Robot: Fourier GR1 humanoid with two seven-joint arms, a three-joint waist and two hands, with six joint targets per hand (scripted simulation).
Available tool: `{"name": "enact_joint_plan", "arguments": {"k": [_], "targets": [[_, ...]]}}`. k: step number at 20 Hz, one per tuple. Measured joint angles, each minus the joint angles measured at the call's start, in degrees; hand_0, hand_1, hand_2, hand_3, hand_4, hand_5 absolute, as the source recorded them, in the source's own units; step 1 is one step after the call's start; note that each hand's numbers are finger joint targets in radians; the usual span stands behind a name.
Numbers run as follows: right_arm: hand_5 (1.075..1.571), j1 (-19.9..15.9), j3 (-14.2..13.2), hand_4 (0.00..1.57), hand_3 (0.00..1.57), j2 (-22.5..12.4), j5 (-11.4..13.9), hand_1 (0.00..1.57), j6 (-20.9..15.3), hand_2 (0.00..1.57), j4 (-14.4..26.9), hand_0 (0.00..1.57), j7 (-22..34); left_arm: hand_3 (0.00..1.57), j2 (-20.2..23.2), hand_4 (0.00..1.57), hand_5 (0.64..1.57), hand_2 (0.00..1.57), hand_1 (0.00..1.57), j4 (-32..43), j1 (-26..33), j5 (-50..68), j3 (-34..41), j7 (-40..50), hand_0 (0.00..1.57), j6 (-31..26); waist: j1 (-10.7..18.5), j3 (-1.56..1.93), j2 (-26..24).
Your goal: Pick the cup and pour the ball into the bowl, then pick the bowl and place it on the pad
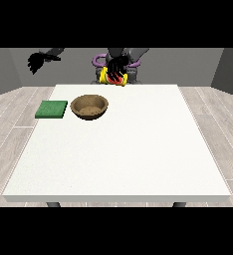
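Note:
A yellow and red cup hangs tipped on its side above the table's far edge, right of and behind the bowl. The hand at the view's right (116, 65) is over it, fingers curled around it. The brown bowl (89, 107) stands on the table's left half. Just left of the bowl lies the flat green pad (52, 109). The hand at the view's left (37, 61) is raised off the table's far left corner, fingers relaxed and holding nothing. No ball is visible.
The white table (138, 149) stretches wide towards the camera and to the right of the bowl. The robot's torso (131, 57) stands behind the far edge.

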Motion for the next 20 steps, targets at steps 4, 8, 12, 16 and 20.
{"name": "enact_joint_plan", "arguments": {"k": [4,8,12,16,20], "targets": [[1.571,-0.39,0.31,0.00,0.00,0.18,-0.08,0.00,0.46,0.00,0.58,0.00,0.28,1.57,-0.94,1.49,1.236,1.57,1.50,2.43,-1.62,-8.07,-6.77,1.55,1.50,-5.11,-0.46,-0.03,-0.57],[1.571,-0.52,-0.48,0.00,0.00,-0.73,0.05,0.00,0.34,0.00,2.02,0.00,-0.46,1.57,-1.87,1.53,1.143,1.57,1.45,3.05,-3.57,-13.77,-11.27,1.01,1.45,-10.17,0.89,-0.05,-0.86],[1.571,-0.44,-0.66,0.00,0.00,-1.19,0.04,0.00,0.26,0.00,2.37,0.00,0.08,1.57,-3.07,1.53,1.134,1.57,1.45,2.63,-3.97,-17.29,-13.03,-0.49,1.45,-13.92,1.56,-0.08,-1.48],[1.565,-1.39,0.16,0.10,0.00,0.73,-0.06,0.00,-1.86,0.00,1.54,0.00,2.46,1.57,-2.63,1.50,1.222,1.57,1.48,1.83,-4.02,-18.96,-11.87,-1.20,1.48,-13.96,2.35,-0.13,-0.93],[1.567,-1.65,-0.58,0.25,0.00,1.52,-0.46,0.00,-4.01,0.00,1.87,0.00,3.66,1.57,-3.56,1.57,1.156,1.57,1.30,-2.98,-2.15,-8.29,-0.33,1.52,1.30,-8.02,5.81,-0.46,-0.52]]}}
